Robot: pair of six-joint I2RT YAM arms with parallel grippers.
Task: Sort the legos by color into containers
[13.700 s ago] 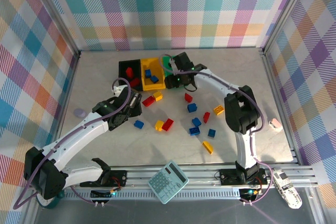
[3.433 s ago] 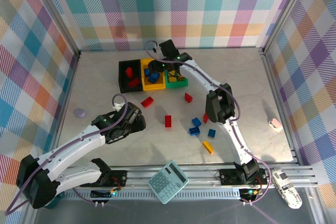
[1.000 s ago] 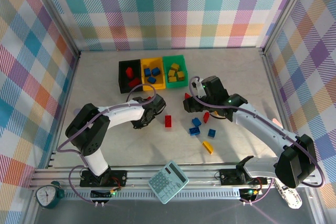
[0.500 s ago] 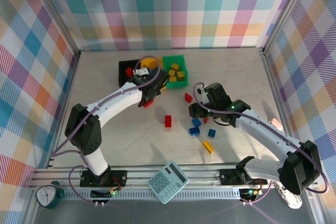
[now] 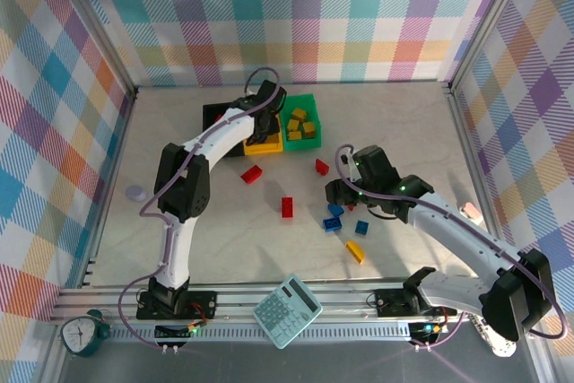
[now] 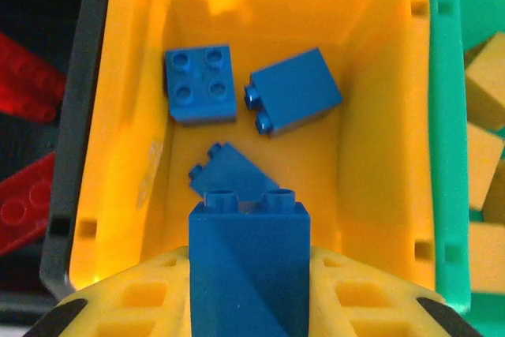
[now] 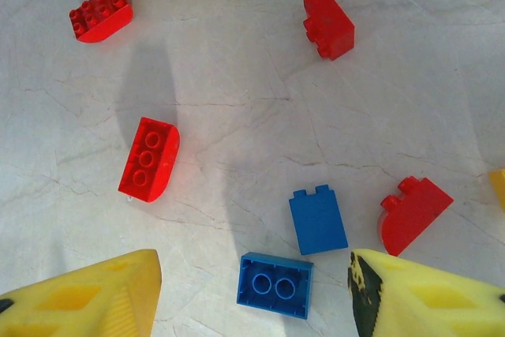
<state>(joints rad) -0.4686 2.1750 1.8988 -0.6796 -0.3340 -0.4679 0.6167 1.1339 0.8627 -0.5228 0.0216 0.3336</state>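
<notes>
My left gripper (image 6: 248, 278) is shut on a blue lego (image 6: 248, 262) and hangs over the yellow bin (image 6: 371, 116), where three blue legos (image 6: 200, 84) lie. Seen from above, the left gripper (image 5: 266, 121) is over the yellow bin (image 5: 262, 144), between the black bin (image 5: 213, 116) and the green bin (image 5: 302, 143). My right gripper (image 7: 252, 305) is open above the table, an upside-down blue lego (image 7: 274, 284) between its fingers (image 7: 87, 297) and another blue lego (image 7: 317, 220) just beyond. Red legos (image 7: 150, 159) lie around. The right gripper (image 5: 336, 198) is over the blue cluster.
Red legos (image 6: 24, 203) lie in the black bin and yellow ones (image 6: 485, 76) in the green bin. A yellow lego (image 5: 355, 251) and a blue one (image 5: 360, 227) rest right of centre. A teal calculator (image 5: 287, 309) sits on the front rail.
My left gripper has carried the blue lego from in front of the bins to over the yellow bin. The right gripper has shifted slightly nearer, over the blue legos.
</notes>
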